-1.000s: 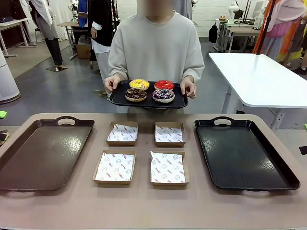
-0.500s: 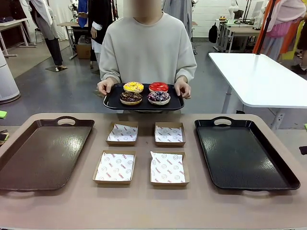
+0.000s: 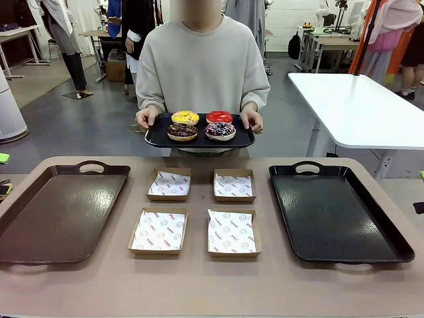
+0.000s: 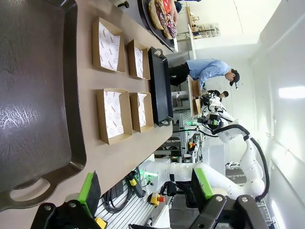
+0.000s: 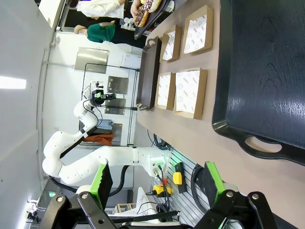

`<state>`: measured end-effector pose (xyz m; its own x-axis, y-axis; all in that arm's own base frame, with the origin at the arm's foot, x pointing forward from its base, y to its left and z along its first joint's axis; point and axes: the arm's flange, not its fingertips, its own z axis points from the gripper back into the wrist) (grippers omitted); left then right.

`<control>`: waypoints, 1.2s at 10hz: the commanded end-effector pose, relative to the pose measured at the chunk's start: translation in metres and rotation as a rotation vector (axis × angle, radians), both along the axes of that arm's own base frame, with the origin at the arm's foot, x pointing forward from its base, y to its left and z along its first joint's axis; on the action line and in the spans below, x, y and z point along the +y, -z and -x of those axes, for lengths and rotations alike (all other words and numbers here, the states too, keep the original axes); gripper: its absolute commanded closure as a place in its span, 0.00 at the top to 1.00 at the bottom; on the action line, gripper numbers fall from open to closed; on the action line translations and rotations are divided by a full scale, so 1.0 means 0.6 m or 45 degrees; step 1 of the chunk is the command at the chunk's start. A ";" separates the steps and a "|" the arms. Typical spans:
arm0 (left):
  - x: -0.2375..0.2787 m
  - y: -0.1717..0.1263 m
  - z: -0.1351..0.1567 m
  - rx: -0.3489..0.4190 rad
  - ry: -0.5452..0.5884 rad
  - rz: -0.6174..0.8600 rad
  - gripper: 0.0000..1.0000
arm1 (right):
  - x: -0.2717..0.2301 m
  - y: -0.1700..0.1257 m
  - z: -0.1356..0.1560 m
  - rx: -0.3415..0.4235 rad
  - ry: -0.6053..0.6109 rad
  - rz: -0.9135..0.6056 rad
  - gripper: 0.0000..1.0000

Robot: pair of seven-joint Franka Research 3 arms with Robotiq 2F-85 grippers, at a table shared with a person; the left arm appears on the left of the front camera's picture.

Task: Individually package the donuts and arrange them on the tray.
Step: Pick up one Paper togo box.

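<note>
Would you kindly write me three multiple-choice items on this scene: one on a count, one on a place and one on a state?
1. How many paper-lined boxes lie on the table?
A. two
B. four
C. six

2. Where are the donuts?
A. in the boxes
B. on the small black tray that the person holds
C. on the bare table

3. How do the left gripper and right gripper stand?
A. both open
B. both shut on donuts
C. one open, one shut

Answers:
1 B: the front view shows two rows of two.
2 B: all four sit on the held tray, not on the table.
3 A: each wrist view shows green pads wide apart with nothing between them.
</note>
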<state>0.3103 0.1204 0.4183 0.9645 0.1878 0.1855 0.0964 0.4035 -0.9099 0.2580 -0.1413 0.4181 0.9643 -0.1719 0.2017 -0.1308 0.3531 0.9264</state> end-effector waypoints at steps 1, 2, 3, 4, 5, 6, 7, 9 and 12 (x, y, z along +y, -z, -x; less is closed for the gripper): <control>0.002 0.000 0.000 -0.007 0.000 0.018 1.00 | 0.000 0.000 0.000 -0.007 -0.002 -0.012 1.00; 0.002 0.000 0.000 -0.007 0.000 0.018 1.00 | 0.000 0.000 0.000 -0.007 -0.002 -0.012 1.00; 0.002 0.000 0.000 -0.007 0.000 0.018 1.00 | 0.000 0.000 0.000 -0.007 -0.002 -0.012 1.00; 0.002 0.000 0.000 -0.007 0.000 0.018 1.00 | 0.000 0.000 0.000 0.000 0.000 0.000 1.00; 0.002 0.000 0.000 -0.007 0.000 0.018 1.00 | 0.015 -0.018 -0.028 -0.012 0.022 0.041 1.00; 0.002 0.000 0.000 -0.007 0.000 0.018 1.00 | 0.044 -0.050 -0.060 -0.023 -0.012 0.110 1.00; 0.002 0.000 0.000 -0.007 0.000 0.018 1.00 | 0.087 -0.092 -0.107 -0.004 -0.041 0.201 1.00; 0.002 0.000 0.000 -0.007 0.000 0.018 1.00 | 0.175 -0.160 -0.200 0.058 -0.075 0.373 1.00; 0.002 0.000 0.000 -0.007 0.000 0.018 1.00 | 0.339 -0.193 -0.345 0.167 -0.133 0.696 1.00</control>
<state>0.3104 0.1199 0.4172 0.9653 0.1870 0.1822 0.0937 0.4032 -0.9103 0.4324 0.0574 0.5401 0.9827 0.0016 0.1850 -0.1321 0.7060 0.6958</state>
